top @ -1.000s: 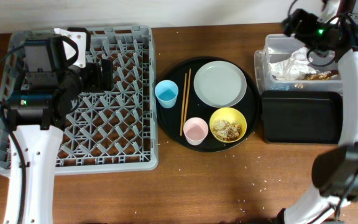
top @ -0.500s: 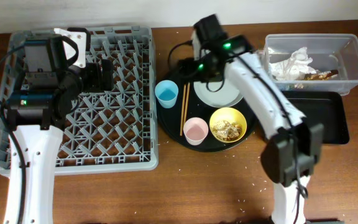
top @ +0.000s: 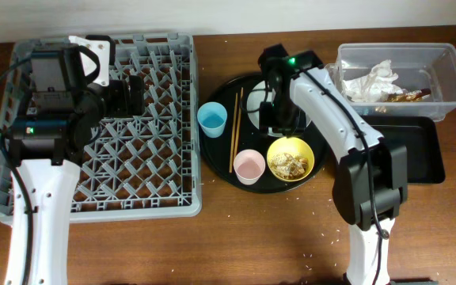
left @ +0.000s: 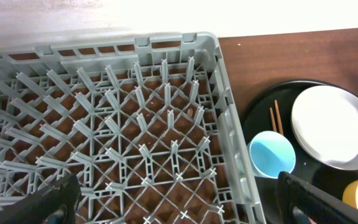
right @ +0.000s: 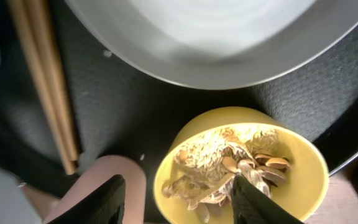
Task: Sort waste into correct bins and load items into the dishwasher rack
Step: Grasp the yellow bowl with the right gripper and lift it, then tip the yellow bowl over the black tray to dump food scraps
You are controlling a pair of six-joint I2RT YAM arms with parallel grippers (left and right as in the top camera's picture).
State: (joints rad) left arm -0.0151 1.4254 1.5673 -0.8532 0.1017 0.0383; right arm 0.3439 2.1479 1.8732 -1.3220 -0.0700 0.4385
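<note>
My right gripper (top: pixel 279 125) (right: pixel 176 199) is open, low over the yellow bowl (top: pixel 290 158) (right: pixel 291 180) of yellowish-brown food scraps (right: pixel 229 165). One finger is over the scraps and the other is by the pink cup (top: pixel 249 166) (right: pixel 98 180). The grey-white plate (top: pixel 253 113) (right: pixel 210 37) lies behind, partly hidden by the arm. The chopsticks (top: pixel 234 131) (right: pixel 45 81) and the blue cup (top: pixel 212 119) (left: pixel 271 154) are to the left. My left gripper (top: pixel 129 93) (left: pixel 185 208) is open and empty above the grey dishwasher rack (top: pixel 165 198) (left: pixel 229 124).
The dishes stand on a large round black tray (top: pixel 220 154). The clear tub (top: pixel 450 71) at the back right holds the white napkin (top: pixel 370 79) and the gold-brown wrapper (top: pixel 406 96). The shallow black tray (top: pixel 418 154) lies in front of it. Crumbs dot the table.
My right arm swung left from over the clear tub to the round tray, then came down over the yellow bowl. The left arm has not moved.
</note>
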